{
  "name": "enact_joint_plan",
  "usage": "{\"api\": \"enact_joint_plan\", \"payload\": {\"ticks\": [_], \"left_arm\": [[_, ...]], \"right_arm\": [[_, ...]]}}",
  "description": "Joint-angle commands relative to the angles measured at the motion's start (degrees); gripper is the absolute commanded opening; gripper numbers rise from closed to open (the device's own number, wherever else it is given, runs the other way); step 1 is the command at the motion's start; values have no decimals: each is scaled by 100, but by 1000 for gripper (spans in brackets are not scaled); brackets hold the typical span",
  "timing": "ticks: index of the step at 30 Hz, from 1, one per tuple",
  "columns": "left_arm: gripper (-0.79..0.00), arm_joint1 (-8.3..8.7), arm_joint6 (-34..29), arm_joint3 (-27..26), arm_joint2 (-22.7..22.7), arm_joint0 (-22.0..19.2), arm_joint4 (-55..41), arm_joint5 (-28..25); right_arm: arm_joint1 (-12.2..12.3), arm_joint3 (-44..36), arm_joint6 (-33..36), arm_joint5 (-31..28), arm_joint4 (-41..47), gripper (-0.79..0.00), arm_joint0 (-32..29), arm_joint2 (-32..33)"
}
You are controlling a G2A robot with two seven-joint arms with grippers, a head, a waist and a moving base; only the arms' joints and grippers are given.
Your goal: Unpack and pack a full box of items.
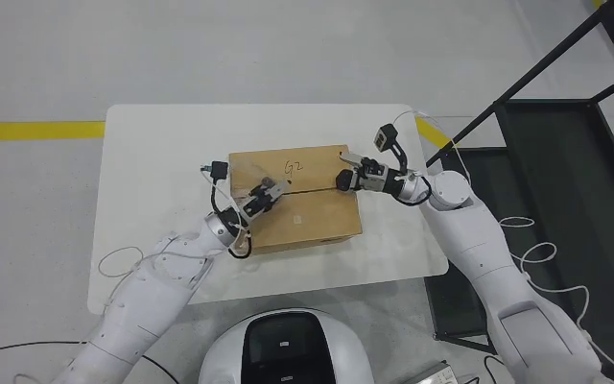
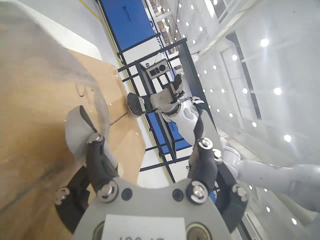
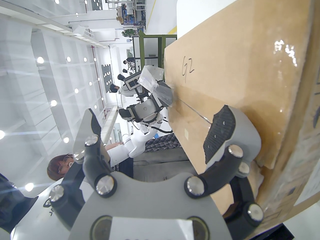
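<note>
A closed cardboard box [image 1: 297, 197] marked with handwriting stands in the middle of the white table [image 1: 153, 173]. Its top flaps meet in a seam [image 3: 192, 108]. My left gripper [image 1: 267, 194] sits on the box top at the seam's left part, jaws open [image 2: 140, 131]. A crumpled strip of clear tape [image 3: 148, 77] clings to one of its fingers [image 2: 80, 131] and trails across the cardboard. My right gripper [image 1: 347, 173] is at the box's right end, open [image 3: 155, 128], with one ribbed pad [image 3: 220, 131] against the box top near the seam and the other finger off the box.
A black metal frame [image 1: 537, 106] and dark rack stand just right of the table. Bare table top lies on the left and in front of the box. A yellow floor line [image 1: 48, 130] runs under the table.
</note>
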Motion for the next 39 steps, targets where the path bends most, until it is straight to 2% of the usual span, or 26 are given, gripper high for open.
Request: {"api": "enact_joint_plan", "payload": {"ticks": [1,9,12,17,23,31,39], "left_arm": [[0,-29,-176,-7,76,-51,55,-97],[0,-201,-461,190,379,-331,51,-297],[0,-220,-488,240,300,-362,-129,-494],[0,-158,-733,138,-43,-288,-472,-669],[0,0,-1250,-308,-589,59,-888,-614],[0,220,-1656,-941,-1441,808,-1307,-507],[0,470,-1974,-1500,-2846,1686,-1905,-688]], "right_arm": [[35,-88,57,30,74,0,-77,144],[91,-288,-58,118,44,0,-320,372],[92,-337,-77,131,31,0,-369,388],[101,-385,-70,150,37,0,-398,458],[123,-538,151,198,165,0,-427,574],[94,-767,735,221,595,0,-390,526],[-86,-843,527,-25,-106,0,40,-237]]}}
